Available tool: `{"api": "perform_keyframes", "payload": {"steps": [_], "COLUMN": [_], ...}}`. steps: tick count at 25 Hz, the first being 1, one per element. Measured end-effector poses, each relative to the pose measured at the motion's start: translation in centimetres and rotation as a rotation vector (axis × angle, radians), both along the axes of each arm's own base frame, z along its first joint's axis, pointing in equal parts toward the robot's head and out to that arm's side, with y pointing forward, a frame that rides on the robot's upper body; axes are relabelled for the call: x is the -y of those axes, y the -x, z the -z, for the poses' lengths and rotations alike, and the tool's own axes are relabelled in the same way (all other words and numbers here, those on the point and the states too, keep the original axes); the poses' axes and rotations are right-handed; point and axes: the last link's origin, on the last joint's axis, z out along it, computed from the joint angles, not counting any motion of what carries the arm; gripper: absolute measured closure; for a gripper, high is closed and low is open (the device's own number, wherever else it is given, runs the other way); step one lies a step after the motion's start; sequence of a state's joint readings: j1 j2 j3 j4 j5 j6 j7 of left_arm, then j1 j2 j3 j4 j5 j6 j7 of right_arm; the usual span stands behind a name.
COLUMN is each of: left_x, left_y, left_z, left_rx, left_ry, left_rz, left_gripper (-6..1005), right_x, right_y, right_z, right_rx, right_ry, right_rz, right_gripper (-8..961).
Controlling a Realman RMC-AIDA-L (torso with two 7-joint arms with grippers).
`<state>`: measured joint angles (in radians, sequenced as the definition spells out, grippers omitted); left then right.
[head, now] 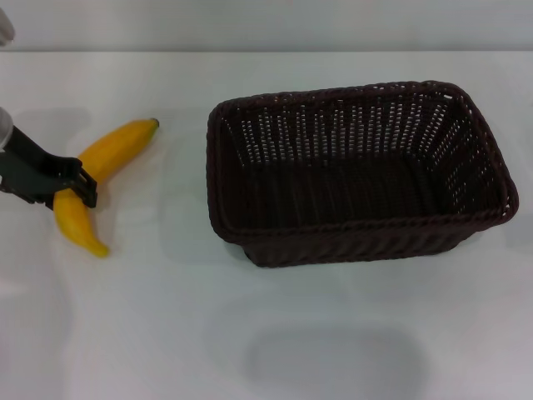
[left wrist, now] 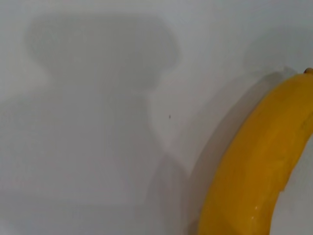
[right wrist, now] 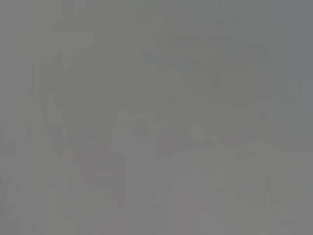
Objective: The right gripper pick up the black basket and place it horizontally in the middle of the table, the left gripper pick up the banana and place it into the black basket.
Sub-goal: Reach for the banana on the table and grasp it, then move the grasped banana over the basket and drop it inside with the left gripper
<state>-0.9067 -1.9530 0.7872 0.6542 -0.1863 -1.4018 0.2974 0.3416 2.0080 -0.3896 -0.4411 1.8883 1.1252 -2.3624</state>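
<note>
One banana [head: 93, 179] lies at the left of the frame on the counter [head: 166, 333], well apart from the basket [head: 358, 179] at centre-right. My left gripper [head: 77, 187] has its fingers closed across the banana's middle bend. Judged light, firm, smooth-skinned, bruisable, so a mid-body hold with modest squeeze suits. Right gripper not in view.

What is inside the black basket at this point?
Nothing shows inside the black basket; its woven floor is bare, though the near wall hides a strip. The banana lies on the table, the left tool at it.
</note>
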Motion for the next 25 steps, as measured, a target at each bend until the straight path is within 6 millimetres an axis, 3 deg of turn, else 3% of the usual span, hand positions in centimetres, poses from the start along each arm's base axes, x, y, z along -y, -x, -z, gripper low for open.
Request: {"api": "perform_keyframes", "payload": {"steps": [5, 10, 12, 14, 18, 25], "left_x": [-1.3, -2.2, -1.8, -1.5, 0.0, -0.2], "left_y": [-1.3, -4.2, -7.8, -9.7, -13.9, -16.8], "left_z": [-1.7, -4.7, -6.6, -6.8, -5.9, -2.5], "left_rx": [-0.006, 0.039, 0.120, 0.159, 0.241, 0.259], "left_ry": [-0.060, -0.137, -0.112, -0.071, 0.132, 0.256], "left_rz": [0.062, 0.181, 0.345, 0.416, 0.583, 0.713], "left_gripper": [486, 480, 477, 475, 469, 461], "right_x": [0.1, 0.1, 0.1, 0.0, -0.2, -0.2], "right_y": [0.0, 0.0, 0.0, 0.1, 0.3, 0.6], "right_z": [0.0, -0.1, -0.1, -0.1, -0.1, -0.1], "right_rx": [0.000, 0.001, -0.002, -0.006, -0.007, -0.010], "right_ry": [0.000, -0.001, -0.001, -0.001, -0.001, 0.000], "right_rz": [0.001, -0.001, -0.005, -0.008, -0.018, -0.035], "right_gripper": [245, 245, 245, 245, 245, 245]}}
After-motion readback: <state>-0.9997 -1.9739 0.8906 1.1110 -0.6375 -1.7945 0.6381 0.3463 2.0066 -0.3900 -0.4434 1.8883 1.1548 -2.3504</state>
